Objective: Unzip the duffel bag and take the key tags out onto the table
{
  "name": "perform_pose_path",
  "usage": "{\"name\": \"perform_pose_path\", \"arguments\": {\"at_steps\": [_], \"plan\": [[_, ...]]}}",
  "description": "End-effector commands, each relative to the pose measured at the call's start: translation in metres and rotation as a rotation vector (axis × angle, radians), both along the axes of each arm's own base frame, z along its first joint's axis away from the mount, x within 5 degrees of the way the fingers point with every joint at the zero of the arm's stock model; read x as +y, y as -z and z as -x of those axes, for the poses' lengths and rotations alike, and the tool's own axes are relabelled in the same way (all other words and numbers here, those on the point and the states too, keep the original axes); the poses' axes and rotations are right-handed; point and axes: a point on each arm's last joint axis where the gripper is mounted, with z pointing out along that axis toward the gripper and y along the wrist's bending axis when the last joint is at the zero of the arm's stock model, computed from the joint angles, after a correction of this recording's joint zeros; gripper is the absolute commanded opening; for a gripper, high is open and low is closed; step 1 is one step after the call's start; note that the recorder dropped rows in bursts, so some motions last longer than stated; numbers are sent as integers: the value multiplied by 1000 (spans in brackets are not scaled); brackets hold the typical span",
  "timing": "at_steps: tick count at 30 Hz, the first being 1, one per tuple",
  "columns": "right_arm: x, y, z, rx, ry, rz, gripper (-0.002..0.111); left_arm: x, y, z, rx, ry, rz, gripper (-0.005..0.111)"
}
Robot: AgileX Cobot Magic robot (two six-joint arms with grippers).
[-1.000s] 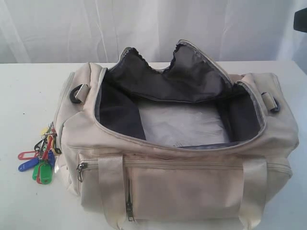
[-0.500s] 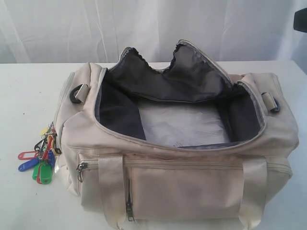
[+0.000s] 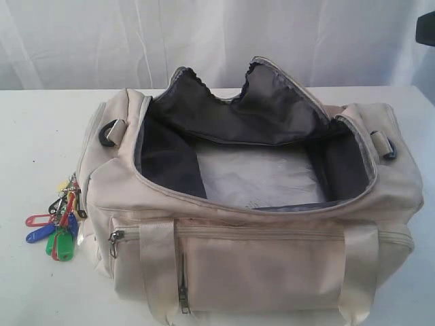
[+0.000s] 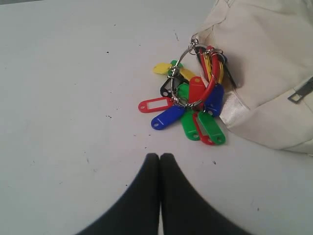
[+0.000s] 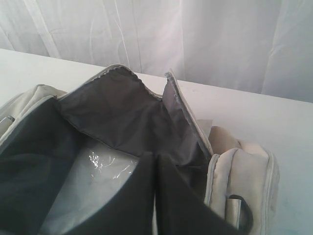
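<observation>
The cream duffel bag [image 3: 272, 261] stands unzipped on the white table [image 3: 41, 129], its dark grey lining and pale floor showing. The key tags [image 3: 58, 227] lie on the table against the bag's left end, a bunch of red, blue, green and yellow tags [image 4: 190, 100] on a metal ring. My left gripper [image 4: 160, 155] is shut and empty, above the table a short way from the tags. High in front of the bag, my right gripper [image 5: 156, 159] is shut on nothing. Neither gripper shows in the exterior view.
A white curtain [image 3: 204, 34] hangs behind the table. Bare tabletop [image 4: 63, 98] lies left of the bag beyond the tags. A dark strap ring [image 3: 112, 131] sits on the bag's left end and another [image 3: 386, 146] on its right end.
</observation>
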Motion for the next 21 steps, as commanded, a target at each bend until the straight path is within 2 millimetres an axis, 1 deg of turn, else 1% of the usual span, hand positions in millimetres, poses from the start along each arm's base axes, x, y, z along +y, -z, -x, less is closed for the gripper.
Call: {"name": "perform_pose_path", "arguments": {"at_steps": [1, 12, 16, 21], "plan": [[0, 0, 1, -3, 4, -7, 0, -1, 0, 0, -11, 4, 13, 0], [0, 0, 1, -3, 4, -7, 0, 4, -2, -1, -33, -65, 1, 0], [0, 0, 1, -3, 4, -7, 0, 7, -1, -1, -28, -69, -107, 0], [0, 0, 1, -3, 4, -7, 0, 7, -1, -1, -31, -70, -107, 0]]}}
